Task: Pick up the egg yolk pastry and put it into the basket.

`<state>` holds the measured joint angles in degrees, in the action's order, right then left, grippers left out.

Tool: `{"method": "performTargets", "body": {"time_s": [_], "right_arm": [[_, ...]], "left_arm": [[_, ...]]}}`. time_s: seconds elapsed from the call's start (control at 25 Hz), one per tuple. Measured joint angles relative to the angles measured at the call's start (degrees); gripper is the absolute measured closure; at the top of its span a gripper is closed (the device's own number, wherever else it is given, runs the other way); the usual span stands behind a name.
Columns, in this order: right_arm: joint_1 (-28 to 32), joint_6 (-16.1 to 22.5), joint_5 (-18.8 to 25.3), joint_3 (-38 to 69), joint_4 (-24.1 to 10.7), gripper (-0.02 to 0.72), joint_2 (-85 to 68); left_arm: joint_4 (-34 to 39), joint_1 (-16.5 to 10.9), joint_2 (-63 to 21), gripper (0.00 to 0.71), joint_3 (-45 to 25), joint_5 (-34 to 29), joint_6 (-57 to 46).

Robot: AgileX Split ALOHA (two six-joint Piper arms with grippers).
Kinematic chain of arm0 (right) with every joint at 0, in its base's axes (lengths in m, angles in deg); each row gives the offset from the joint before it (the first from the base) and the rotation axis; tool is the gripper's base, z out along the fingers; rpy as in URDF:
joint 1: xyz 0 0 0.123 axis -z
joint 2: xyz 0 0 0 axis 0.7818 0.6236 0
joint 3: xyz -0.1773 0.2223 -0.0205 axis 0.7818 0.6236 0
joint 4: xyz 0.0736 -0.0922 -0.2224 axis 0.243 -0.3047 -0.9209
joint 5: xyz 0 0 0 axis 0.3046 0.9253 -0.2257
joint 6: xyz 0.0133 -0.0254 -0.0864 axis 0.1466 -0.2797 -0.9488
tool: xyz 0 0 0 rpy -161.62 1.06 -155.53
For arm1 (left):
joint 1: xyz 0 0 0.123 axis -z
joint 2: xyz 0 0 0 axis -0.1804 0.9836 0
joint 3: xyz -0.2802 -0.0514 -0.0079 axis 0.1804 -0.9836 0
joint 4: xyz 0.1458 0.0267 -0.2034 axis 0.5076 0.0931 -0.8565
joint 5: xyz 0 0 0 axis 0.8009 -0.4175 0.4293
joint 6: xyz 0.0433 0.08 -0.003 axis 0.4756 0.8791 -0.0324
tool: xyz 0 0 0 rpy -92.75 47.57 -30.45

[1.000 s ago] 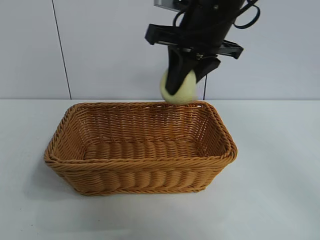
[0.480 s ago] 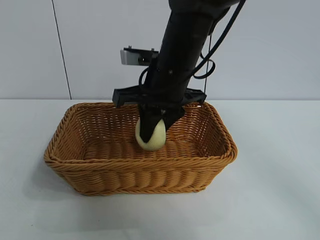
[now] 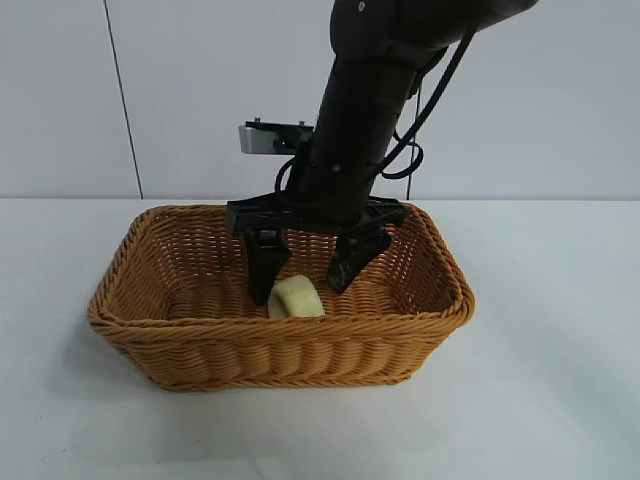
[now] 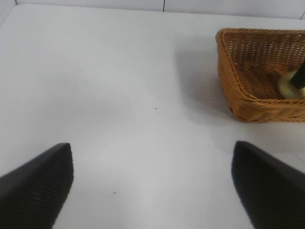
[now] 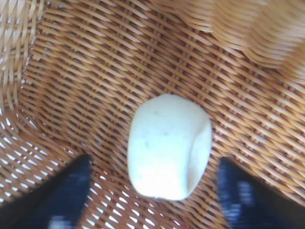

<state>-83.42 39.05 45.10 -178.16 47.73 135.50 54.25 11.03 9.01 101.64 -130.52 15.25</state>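
Exterior view: right gripper [image 3: 305, 278] fingers spread, released, flanking egg yolk pastry [image 3: 296, 298] on basket [image 3: 280, 345] floor.

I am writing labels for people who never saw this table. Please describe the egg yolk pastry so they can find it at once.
Find the woven golden-brown basket on the white table. On its floor, between the spread fingers of the right gripper, lies the egg yolk pastry. It is the only smooth, pale cream-yellow lump there.

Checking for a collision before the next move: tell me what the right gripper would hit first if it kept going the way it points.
Probably the egg yolk pastry, lying between the open right gripper fingers on the basket floor; the woven floor comes right after.
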Motion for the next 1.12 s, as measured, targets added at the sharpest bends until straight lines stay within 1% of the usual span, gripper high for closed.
{"method": "performTargets", "body": {"time_s": [0.08, 0.16, 0.28, 0.32, 0.4, 0.48, 0.6, 0.68, 1.12], "right_arm": [[0.00, -0.16, 2.30, -2.32, -0.85, 0.080, -1.39], [0.00, 0.37, 5.79, -5.54, -2.43, 0.079, -2.52], [-0.05, 2.66, 11.79, -11.70, -6.73, 0.076, -3.19], [-0.05, 3.83, 13.60, -13.63, -9.21, 0.073, -3.18], [0.09, 6.70, 15.94, -16.67, -13.09, 0.072, -3.18], [0.97, 9.10, 16.89, -18.28, -15.51, 0.073, -3.18], [3.47, 10.35, 17.96, -18.84, -15.92, 0.073, -3.18], [5.70, 10.40, 18.22, -18.84, -15.92, 0.073, -3.18], [22.32, 10.43, 18.22, -18.84, -15.95, 0.073, -3.18]], "left_arm": [[0.00, 0.00, 0.00, 0.015, 0.00, 0.00, 0.00], [0.00, 0.00, 0.00, 0.015, 0.00, 0.00, 0.00], [0.00, 0.00, 0.00, 0.015, 0.00, 0.00, 0.00], [0.00, 0.00, 0.00, 0.015, 0.00, 0.00, 0.00], [0.00, 0.00, 0.00, 0.015, 0.00, 0.00, 0.00], [0.00, 0.00, 0.00, 0.015, 0.00, 0.00, 0.00], [0.00, 0.00, 0.00, 0.015, 0.00, 0.00, 0.00], [0.00, 0.00, 0.00, 0.015, 0.00, 0.00, 0.00], [0.06, 0.00, 0.00, 0.015, 0.00, 0.00, 0.00]]}}
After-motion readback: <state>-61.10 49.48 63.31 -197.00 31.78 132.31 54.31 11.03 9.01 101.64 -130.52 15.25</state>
